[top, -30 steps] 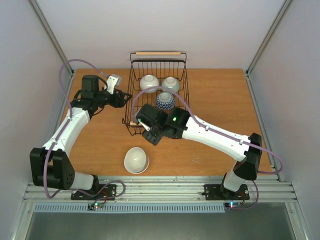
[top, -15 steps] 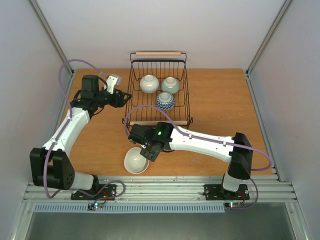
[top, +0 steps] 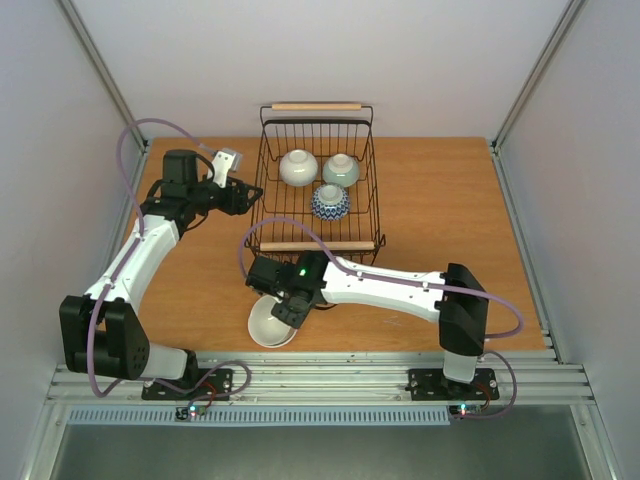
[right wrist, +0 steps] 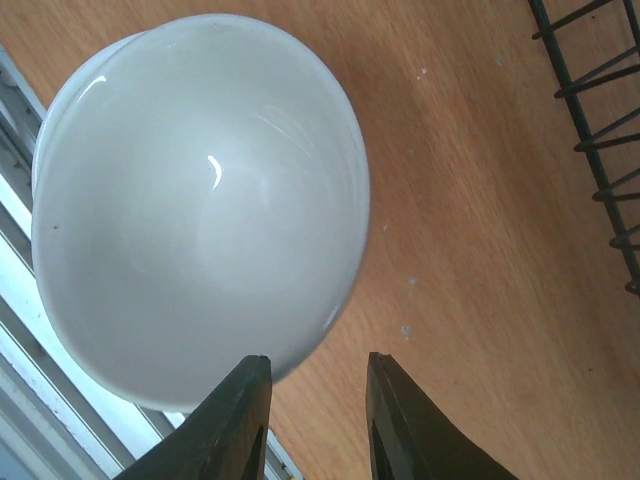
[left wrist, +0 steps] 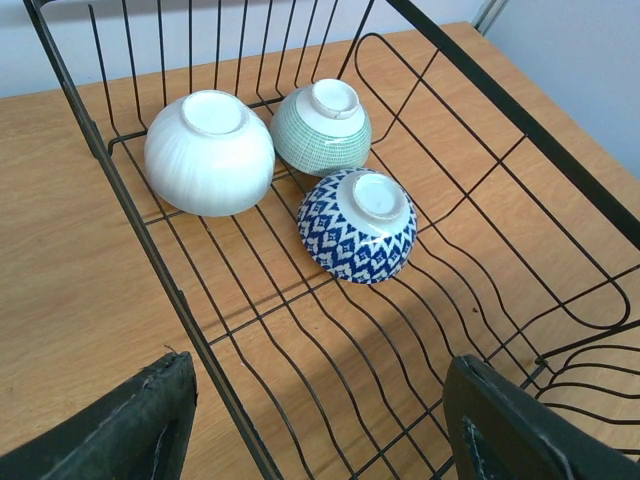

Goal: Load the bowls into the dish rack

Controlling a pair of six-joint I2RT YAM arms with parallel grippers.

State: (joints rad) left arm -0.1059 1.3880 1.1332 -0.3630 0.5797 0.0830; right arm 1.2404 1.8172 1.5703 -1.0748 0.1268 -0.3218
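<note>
A cream-white bowl (top: 264, 326) (right wrist: 190, 210) stands upright on the table near its front edge. My right gripper (top: 286, 309) (right wrist: 312, 388) hangs at its right rim, open by a narrow gap; one finger overlaps the rim and the other is over bare wood. The black wire dish rack (top: 316, 245) (left wrist: 150, 250) holds three bowls upside down: white (top: 298, 167) (left wrist: 208, 150), pale green (top: 341, 169) (left wrist: 322, 125) and blue-and-white patterned (top: 331, 202) (left wrist: 360, 225). My left gripper (top: 240, 196) (left wrist: 320, 440) is wide open astride the rack's left wall, empty.
The metal rail (right wrist: 25, 340) along the table's front edge lies just beyond the cream-white bowl. A corner of the rack (right wrist: 600, 150) shows at the upper right of the right wrist view. Frame posts stand at the table's back corners.
My right arm swung from the rack's front end down and left to the cream-white bowl, its jaws narrowing. The left arm and the racked bowls have not moved.
</note>
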